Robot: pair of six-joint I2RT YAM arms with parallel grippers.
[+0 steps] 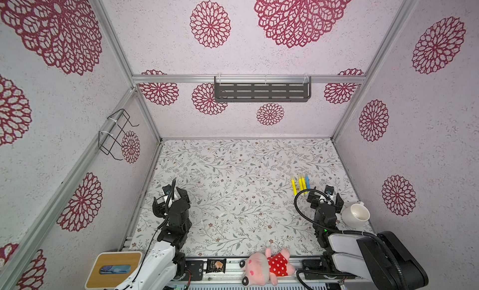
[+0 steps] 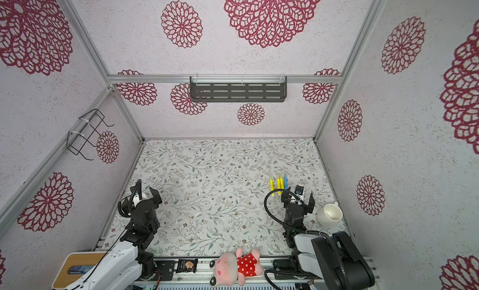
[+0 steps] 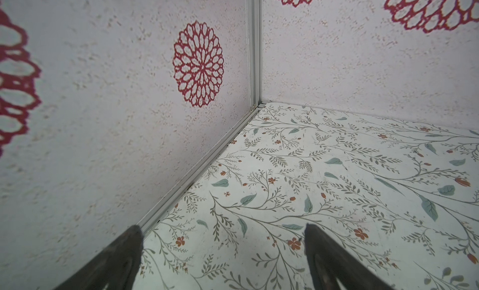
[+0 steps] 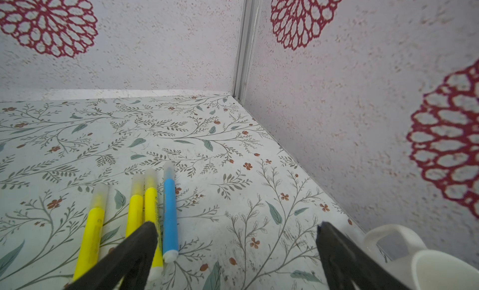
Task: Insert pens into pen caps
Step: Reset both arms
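Pens (image 4: 151,203) lie side by side just far-left of right claw (image 4: 236,225), long axes near-to-far. Right claw is wide and empty. Left claw (image 3: 222,226) is also wide, well apart from them, so the right is nearer.

light: bright, even | shadows: faint | edges: wide-angle bending | wrist foreground: soft

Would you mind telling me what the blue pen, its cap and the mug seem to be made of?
Blue pen: likely plastic, smooth matte, uniform colour. Its cap: frosted translucent plastic; blue shows through. Mug: white, smooth, thick-rimmed; ceramic or plastic, cannot tell.
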